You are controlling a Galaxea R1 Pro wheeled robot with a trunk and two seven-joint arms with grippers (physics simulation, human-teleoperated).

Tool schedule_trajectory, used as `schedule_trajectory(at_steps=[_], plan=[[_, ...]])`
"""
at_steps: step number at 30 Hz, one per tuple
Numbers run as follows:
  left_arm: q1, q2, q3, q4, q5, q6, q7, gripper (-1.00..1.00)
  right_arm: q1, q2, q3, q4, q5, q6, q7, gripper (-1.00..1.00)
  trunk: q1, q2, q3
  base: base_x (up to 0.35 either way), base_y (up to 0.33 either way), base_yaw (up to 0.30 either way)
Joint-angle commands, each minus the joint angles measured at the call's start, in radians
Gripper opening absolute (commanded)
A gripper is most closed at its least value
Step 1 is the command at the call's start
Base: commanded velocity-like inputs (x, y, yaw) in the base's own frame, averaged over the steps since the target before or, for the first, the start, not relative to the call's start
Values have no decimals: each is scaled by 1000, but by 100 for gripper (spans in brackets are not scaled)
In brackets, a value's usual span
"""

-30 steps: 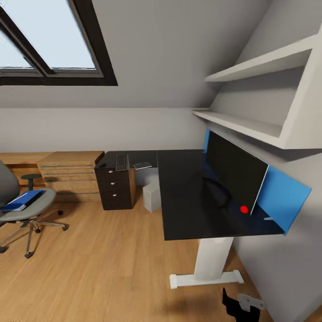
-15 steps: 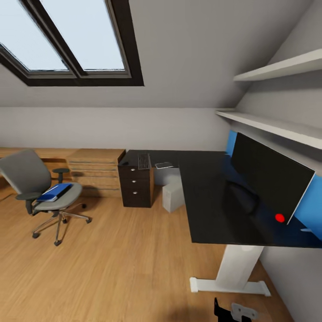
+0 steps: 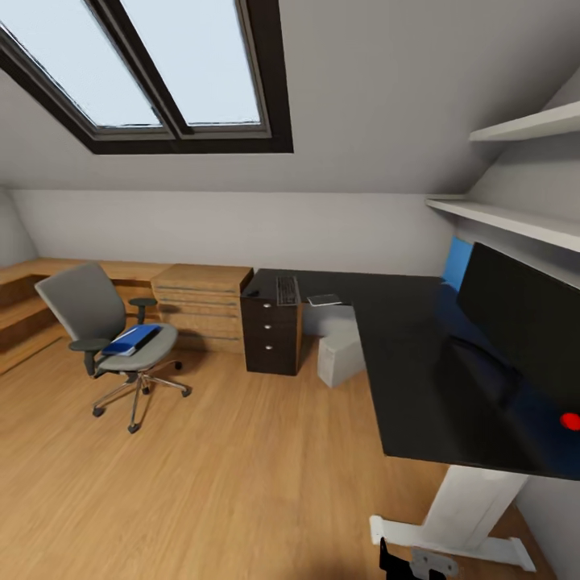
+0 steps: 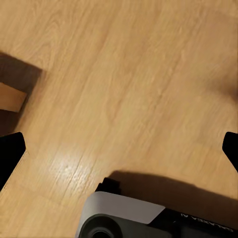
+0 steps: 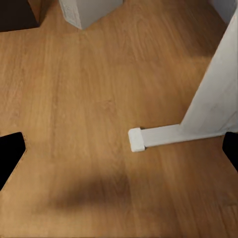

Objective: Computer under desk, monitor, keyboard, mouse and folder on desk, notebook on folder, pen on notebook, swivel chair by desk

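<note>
The grey swivel chair (image 3: 97, 318) stands on the floor at the left, well apart from the desk, with the blue folder (image 3: 131, 339) on its seat. The black L-shaped desk (image 3: 403, 362) fills the right. The monitor (image 3: 524, 318) stands on its near wing. On the far wing lies the keyboard (image 3: 287, 290), with a thin grey flat rectangle beside it, the notebook (image 3: 325, 300) by its look. The pale computer (image 3: 340, 358) sits under the desk. The mouse is left of the keyboard, and the pen is out of view. My left gripper (image 4: 119, 151) and right gripper (image 5: 119, 151) hang open over bare floor.
A dark drawer unit (image 3: 271, 334) holds up the desk's far end, with light oak drawers (image 3: 201, 310) to its left. The desk's white leg (image 3: 475, 503) and its foot (image 5: 148, 138) are close to my right arm (image 3: 427, 560). Open plank floor lies between chair and desk.
The head view has swung left, so the chair now shows whole and the monitor sits at the right edge. No object has moved.
</note>
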Motion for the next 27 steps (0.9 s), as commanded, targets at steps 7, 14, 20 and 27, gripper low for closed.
schedule_trajectory(at_steps=[7,14,20,27], plan=[[-1,2,-8,-2,5,3,9,100,-1,0,79,17,16,-5,2,100,1,-1,-1,243,248,1],[-1,2,-8,-2,5,3,9,100,-1,0,86,17,17,-5,2,100,1,-1,-1,243,252,0],[-1,1,-8,14,5,3,9,100,-1,0,86,17,18,-6,2,100,1,-1,-1,244,252,0],[-1,0,-7,25,5,3,9,100,-1,0,86,17,19,-6,2,100,1,-1,1,267,166,-36]])
